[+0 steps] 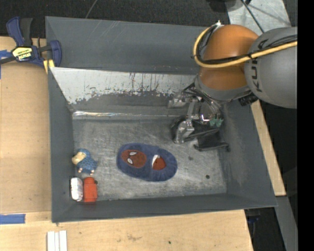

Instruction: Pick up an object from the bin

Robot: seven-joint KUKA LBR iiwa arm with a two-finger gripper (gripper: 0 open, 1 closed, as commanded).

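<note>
Blue oval plush slipper (pixel 148 163), bearing a red spider-mask face, is lying flat at the front centre of the bin (pixel 63 156). Your gripper (pixel 186 131) is hanging near its right end, over bare floor; you cannot tell how far it is open. A blue-and-yellow figure (pixel 84 162) and a red-and-white toy (pixel 83 189) are lying front left.

The bin (pixel 146 41) holds three loose things, one of each kind. There is one blue oval slipper (pixel 146 166) with two red patches on its top, lying near the middle of the floor. There is also one small figure (pixel 84 162) in blue with a yellow head at the left side, and one small red-and-white toy (pixel 83 189) just in front of it in the near left corner. Whether that toy's red and white parts are one piece or two touching pieces cannot be told.
</note>
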